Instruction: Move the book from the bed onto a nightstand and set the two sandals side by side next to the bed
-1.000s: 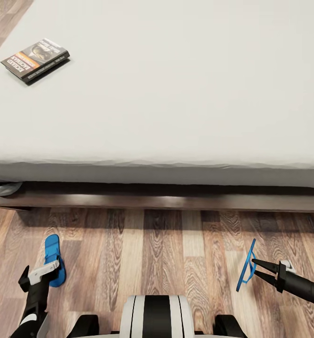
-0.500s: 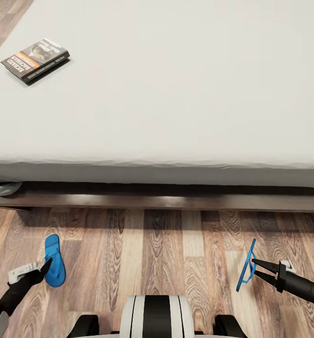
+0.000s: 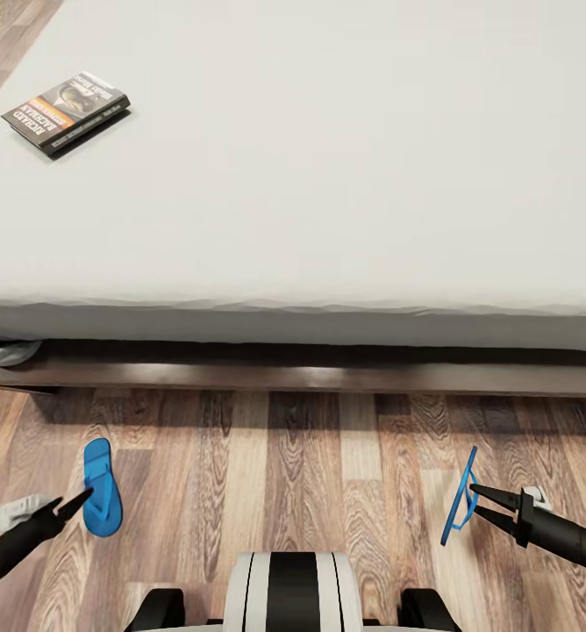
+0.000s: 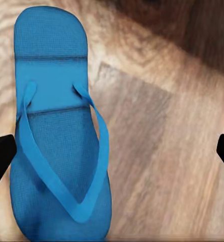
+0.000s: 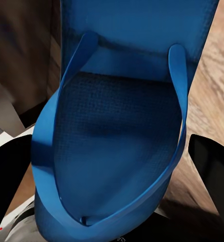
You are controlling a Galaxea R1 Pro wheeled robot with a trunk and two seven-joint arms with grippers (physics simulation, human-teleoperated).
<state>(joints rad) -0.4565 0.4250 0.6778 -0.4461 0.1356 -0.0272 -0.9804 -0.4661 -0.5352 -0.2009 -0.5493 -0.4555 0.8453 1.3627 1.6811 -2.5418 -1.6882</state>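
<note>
The book (image 3: 65,111) lies flat on the white bed (image 3: 328,175), near its far left corner. One blue sandal (image 3: 101,488) lies flat on the wood floor in front of the bed at the left. My left gripper (image 3: 75,503) points at its left side. In the left wrist view this sandal (image 4: 59,136) lies strap up and the left gripper (image 4: 113,151) is open, with its dark fingertips (image 4: 1,156) wide apart. At the right, the other sandal (image 3: 460,496) stands on edge with my right gripper (image 3: 475,500) shut on it. Up close, that sandal (image 5: 122,131) sits between the fingers (image 5: 212,171).
The bed's dark wooden frame (image 3: 293,376) runs across the view just above the floor. Wood plank floor (image 3: 284,474) lies open between the two sandals. My own base (image 3: 291,592) sits at the bottom centre.
My left arm has dropped and swung out to the left, so its gripper now points at the left sandal from the side. The right gripper and its sandal have not moved.
</note>
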